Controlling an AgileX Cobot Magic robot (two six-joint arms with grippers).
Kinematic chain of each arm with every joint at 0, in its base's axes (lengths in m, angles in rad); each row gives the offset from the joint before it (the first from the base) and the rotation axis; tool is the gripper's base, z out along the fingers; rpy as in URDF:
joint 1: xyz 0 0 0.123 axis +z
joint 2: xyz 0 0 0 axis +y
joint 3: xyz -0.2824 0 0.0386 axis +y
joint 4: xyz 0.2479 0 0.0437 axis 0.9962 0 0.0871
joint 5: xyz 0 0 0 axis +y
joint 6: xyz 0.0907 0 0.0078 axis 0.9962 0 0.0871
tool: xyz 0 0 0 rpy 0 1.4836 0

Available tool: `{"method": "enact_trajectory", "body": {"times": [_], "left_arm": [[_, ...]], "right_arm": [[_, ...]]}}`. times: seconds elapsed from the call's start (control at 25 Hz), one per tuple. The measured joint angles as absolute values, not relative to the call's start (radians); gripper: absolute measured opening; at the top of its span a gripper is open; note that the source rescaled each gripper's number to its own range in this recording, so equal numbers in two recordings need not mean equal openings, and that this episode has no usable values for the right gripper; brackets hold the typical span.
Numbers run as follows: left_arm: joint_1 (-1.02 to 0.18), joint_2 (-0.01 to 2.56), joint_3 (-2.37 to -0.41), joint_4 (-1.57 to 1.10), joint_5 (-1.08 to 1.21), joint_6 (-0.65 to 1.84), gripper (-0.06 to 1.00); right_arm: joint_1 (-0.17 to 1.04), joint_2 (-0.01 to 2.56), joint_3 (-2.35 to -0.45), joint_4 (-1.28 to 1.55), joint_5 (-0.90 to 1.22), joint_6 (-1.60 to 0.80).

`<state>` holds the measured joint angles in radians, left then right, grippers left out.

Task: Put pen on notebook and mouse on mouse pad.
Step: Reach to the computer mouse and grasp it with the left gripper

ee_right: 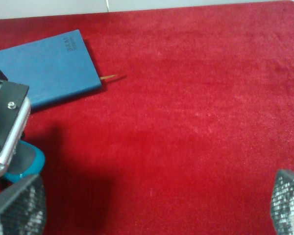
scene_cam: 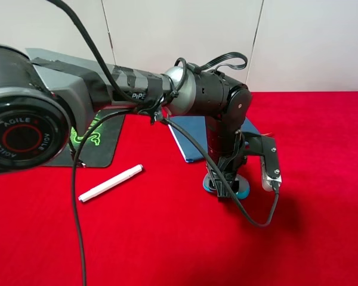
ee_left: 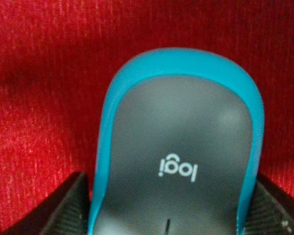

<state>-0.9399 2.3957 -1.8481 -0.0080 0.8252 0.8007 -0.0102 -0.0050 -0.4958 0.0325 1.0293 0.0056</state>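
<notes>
The grey and teal mouse (ee_left: 179, 142) lies on the red cloth, in front of the dark blue notebook (scene_cam: 194, 137). My left gripper (scene_cam: 225, 185) has reached across the middle and stands straight down over it. Its black fingers (ee_left: 49, 210) press against both sides of the mouse, shut on it. Only a teal edge of the mouse (scene_cam: 243, 190) shows under the arm. The white pen (scene_cam: 110, 183) lies at a slant in front of the black mouse pad (scene_cam: 98, 143) with its green logo. My right gripper (ee_right: 154, 210) hangs open over bare cloth, near the notebook (ee_right: 44, 68).
The left arm's long grey body and its cables cross over the mouse pad and part of the notebook. A thin ribbon bookmark (ee_right: 112, 77) sticks out of the notebook. The left arm's wrist camera (ee_right: 7, 127) sits close to my right gripper's left finger.
</notes>
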Motion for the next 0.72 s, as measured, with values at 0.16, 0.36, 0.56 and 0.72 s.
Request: {"method": "enact_trajectory", "body": {"times": [0.16, 0.36, 0.56, 0.72], "left_arm": [[-0.94, 2.396, -1.848, 0.008, 0.82, 0.801, 0.53], [-0.943, 2.396, -1.848, 0.024, 0.811, 0.801, 0.53], [-0.943, 2.387, -1.85, 0.027, 0.831, 0.796, 0.53], [-0.943, 2.328, -1.852, 0.033, 0.901, 0.765, 0.53]], "right_arm": [[-0.01, -0.005, -0.496, 0.033, 1.029, 0.006], [-0.01, -0.005, -0.496, 0.033, 1.029, 0.006], [-0.01, -0.005, -0.496, 0.033, 1.029, 0.006], [-0.01, -0.005, -0.496, 0.033, 1.029, 0.006]]}}
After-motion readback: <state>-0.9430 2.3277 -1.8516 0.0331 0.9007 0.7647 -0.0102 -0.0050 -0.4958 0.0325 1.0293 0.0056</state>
